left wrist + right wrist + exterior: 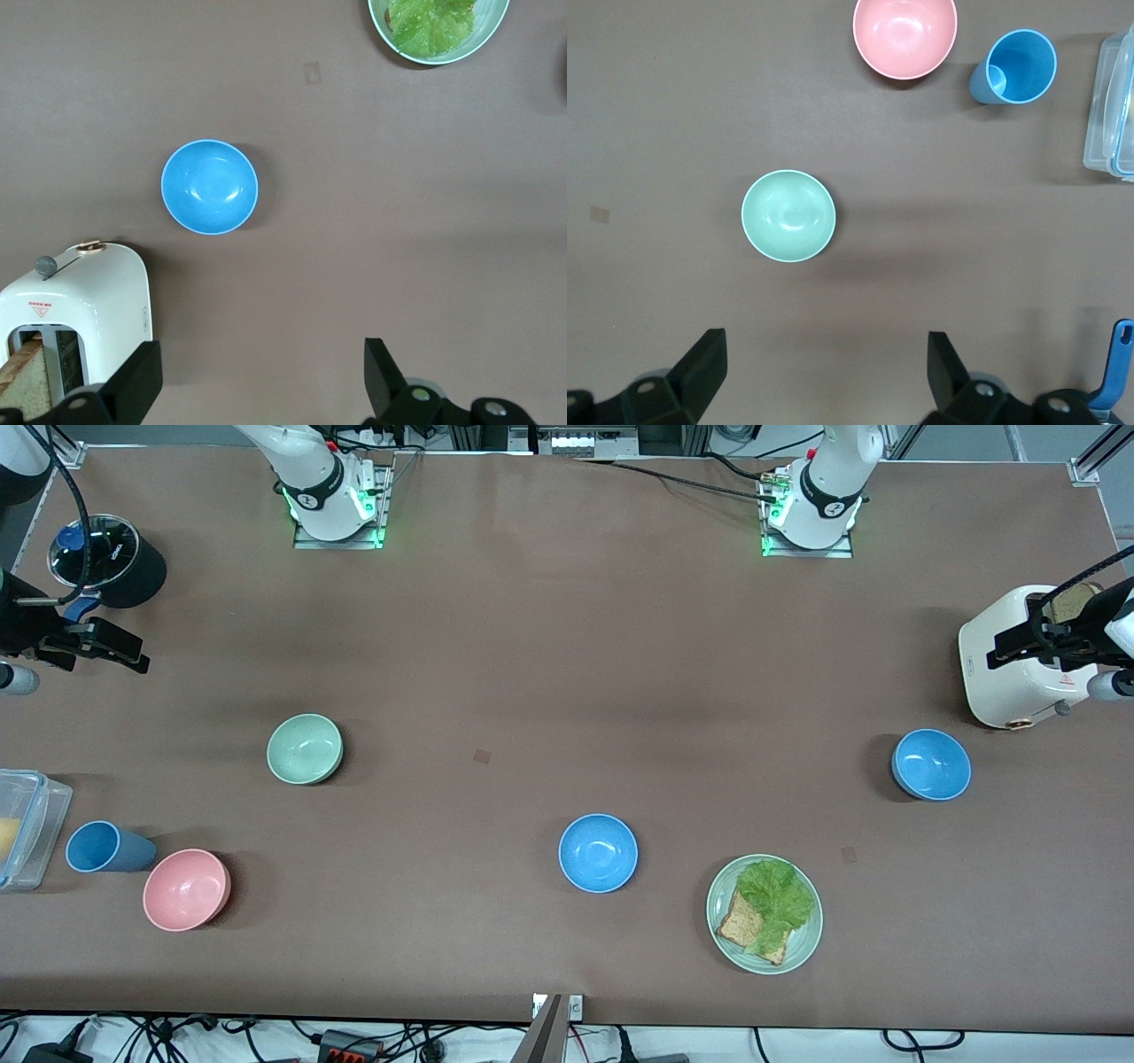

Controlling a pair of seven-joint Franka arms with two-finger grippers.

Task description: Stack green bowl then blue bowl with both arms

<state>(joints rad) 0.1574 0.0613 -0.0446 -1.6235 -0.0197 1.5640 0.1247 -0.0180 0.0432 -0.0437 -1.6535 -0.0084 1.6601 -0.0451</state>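
Green bowl (305,748) sits bare nearest the right gripper (824,376), blue bowl (931,763) nearest the left gripper (257,381). Both grippers hang released above the table ends, likely so each arm takes its own bowl

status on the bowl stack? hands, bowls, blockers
Left hand open, up over the toaster. Right hand open, up by the black pot. Green bowl and both blue bowls sit apart, unstacked. Nothing blocking them.

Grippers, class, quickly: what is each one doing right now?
Left gripper: jaws open, holding nothing, up over the toaster end of the table.
Right gripper: jaws open, holding nothing, up near the green bowl.
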